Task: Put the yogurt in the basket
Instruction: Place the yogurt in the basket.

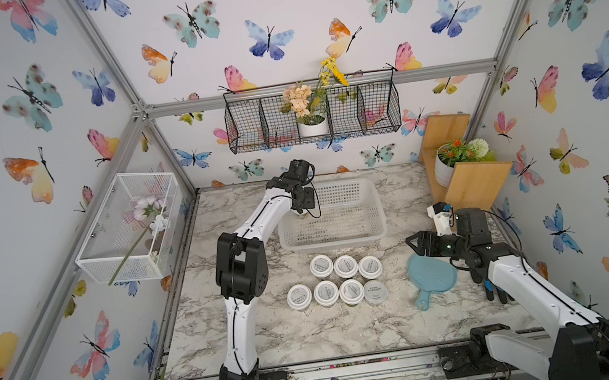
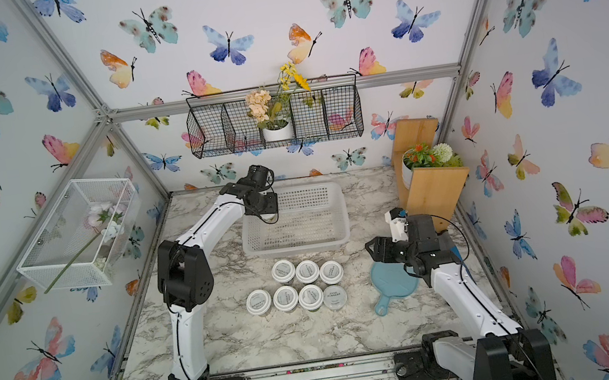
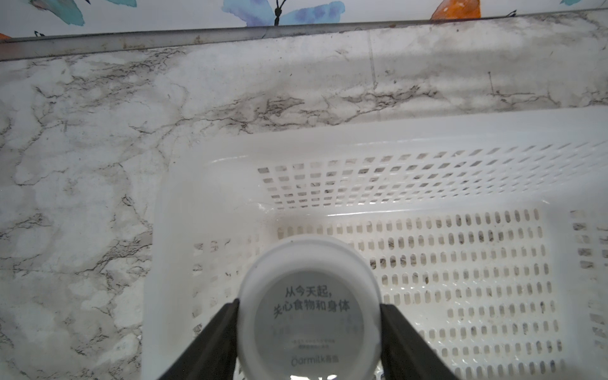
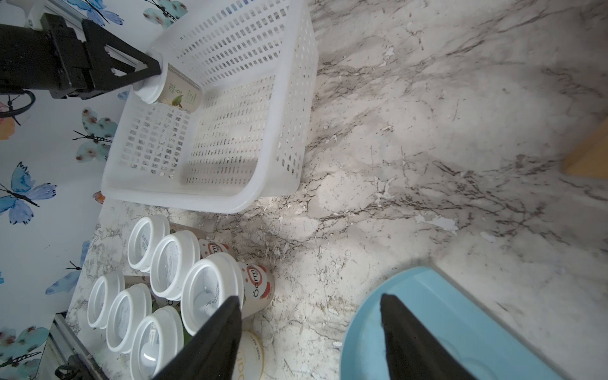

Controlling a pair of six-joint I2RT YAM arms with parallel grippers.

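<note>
Starting at the table's 9 o'clock: a white mesh box [image 1: 128, 230] was fixed to the L wall w/ a pale flower inside.

L arm reached toward 12 o'clock. The left gripper [image 3: 309, 304] hung over the basket [image 1: 333, 242], at its 10 o'clock corner. Its fingers [image 3: 217, 329] were pinching the lid of the held jar [image 3: 309, 322] from both sides. The jar was lid-up, w/ its body down between the basket walls. Contact w/ the basket floor could not be told.

The basket stood on the marble table [image 1: 314, 337], at approx. 12 o'clock of centre.

The seven jars [image 1: 345, 266] stood on the table at the basket's 6 o'clock, near its front rim but apart from it. They were packed close in 2 rows, three to the rear and four in front. The pale-lid jar [image 1: 375, 292] was at the 3 o'clock end of the front row.

The right gripper [image 4: 306, 297] hung at the jars' 3 o'clock, pointing toward 9 o'clock. Its fingers were spread w/ nothing between them.

A blue handled board [image 1: 432, 276] lay flat beneath that gripper, handle toward 7 o'clock.

A wooden shelf [image 1: 473, 180] w/ a potted plant occupied the 2 o'clock corner.
</note>
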